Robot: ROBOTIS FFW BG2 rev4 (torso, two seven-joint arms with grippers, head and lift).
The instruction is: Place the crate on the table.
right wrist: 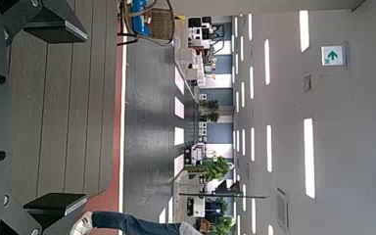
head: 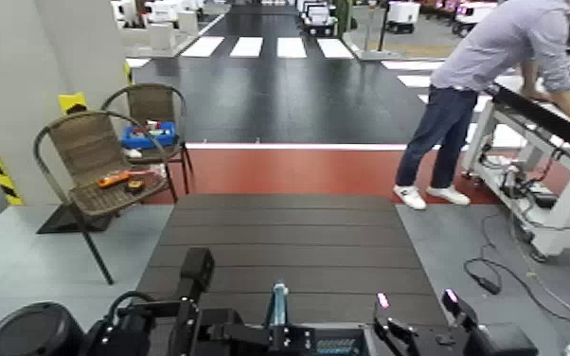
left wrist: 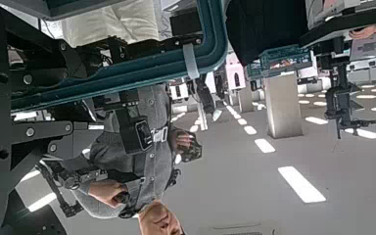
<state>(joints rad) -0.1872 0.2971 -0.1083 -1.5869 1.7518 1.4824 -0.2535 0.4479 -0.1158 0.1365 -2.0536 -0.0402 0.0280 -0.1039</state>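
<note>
Two chairs (head: 93,163) stand at ten o'clock from the table (head: 284,227), a person (head: 483,71) at one. Left gripper (head: 275,333) pinches the crate (head: 334,346) at six; right gripper (head: 417,299) is spread

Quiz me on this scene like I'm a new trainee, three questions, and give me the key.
1. Multiple choice: what colour is the upright handle of the crate, beside the left gripper? A) red B) teal C) white
2. True or false: the right gripper, at the near right end of the slatted table, stands open.
3. Short answer: what sits on the farther wicker chair?

Key: 1 B; 2 true; 3 a blue box.
</note>
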